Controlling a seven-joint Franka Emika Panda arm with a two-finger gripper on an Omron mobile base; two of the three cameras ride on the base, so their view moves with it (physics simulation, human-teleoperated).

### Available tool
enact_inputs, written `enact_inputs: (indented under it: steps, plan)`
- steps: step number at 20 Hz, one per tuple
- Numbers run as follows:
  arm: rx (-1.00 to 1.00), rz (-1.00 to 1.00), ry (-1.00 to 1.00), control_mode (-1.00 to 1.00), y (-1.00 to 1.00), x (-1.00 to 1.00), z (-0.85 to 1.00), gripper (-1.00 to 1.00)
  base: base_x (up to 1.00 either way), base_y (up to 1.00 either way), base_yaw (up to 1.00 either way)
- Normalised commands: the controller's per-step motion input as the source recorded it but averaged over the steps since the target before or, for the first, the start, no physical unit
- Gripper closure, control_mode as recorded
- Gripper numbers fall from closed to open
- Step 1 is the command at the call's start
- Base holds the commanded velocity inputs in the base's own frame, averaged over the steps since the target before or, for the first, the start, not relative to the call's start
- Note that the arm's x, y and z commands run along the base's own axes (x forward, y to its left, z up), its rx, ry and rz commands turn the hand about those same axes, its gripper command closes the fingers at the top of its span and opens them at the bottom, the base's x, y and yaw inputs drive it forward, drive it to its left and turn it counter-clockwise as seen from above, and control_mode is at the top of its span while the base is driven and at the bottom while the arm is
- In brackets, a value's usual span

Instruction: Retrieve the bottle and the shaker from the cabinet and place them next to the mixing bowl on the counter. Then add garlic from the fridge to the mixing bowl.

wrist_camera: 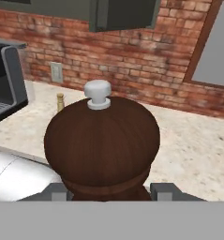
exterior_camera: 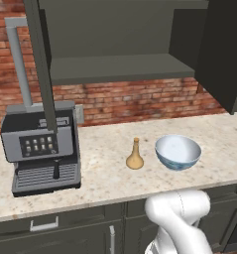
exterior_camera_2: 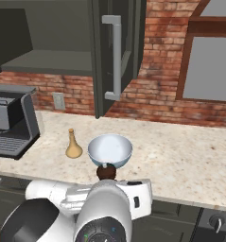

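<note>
Dark brown wood: the shaker [wrist_camera: 102,147] sits between the two finger tips of the gripper [wrist_camera: 104,192], its pale round knob on top — held, with the jaws partly closed around its body below the rounded head.
Shaker from the right base view: its brown top [exterior_camera_2: 106,172] peeks above the arm, at 6 o'clock of the mixing bowl [exterior_camera_2: 110,150], low in front of the counter edge.
Bottle: the tan-yellow bottle [exterior_camera: 135,156] already stands upright on the counter [exterior_camera: 105,173], just beside the bowl, at its 9 o'clock in the left base view.
Bowl: white inside, blue patterned outside, nothing in it.
Cabinet: the cabinet [exterior_camera: 120,67] hangs open at 12 o'clock above the bowl; its shelf is bare.
Other things: a grey coffee machine [exterior_camera: 40,149] at 9 o'clock on the counter; red brick wall behind.
Step in hand: by my reading, carrying the shaker to the bowl — the bottle is done, the garlic not yet begun.
Next move: likely bring the shaker over bare stone near the bowl, lower it upright until its base rests, then release without knocking bottle or bowl.
Writing: none readable; the machine's buttons show no legible labels.
</note>
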Motion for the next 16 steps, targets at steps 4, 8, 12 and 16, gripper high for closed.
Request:
enact_inputs:
  steps: [4,8,12,16]
  plan:
    - [0.0,0.03,-0.09,-1.0,-0.08,0.69,-0.61,1.0,0.0,0.0,0.0]
    - [0.0,0.06,-0.09,-1.0,-0.2,0.66,-0.74,1.0,0.0,0.0,0.0]
    - [0.0,0.08,-0.09,-1.0,-0.17,0.6,-0.77,1.0,0.0,0.0,0.0]
    - [0.0,0.06,-0.09,-1.0,-0.09,0.61,-0.71,1.0,0.0,0.0,0.0]
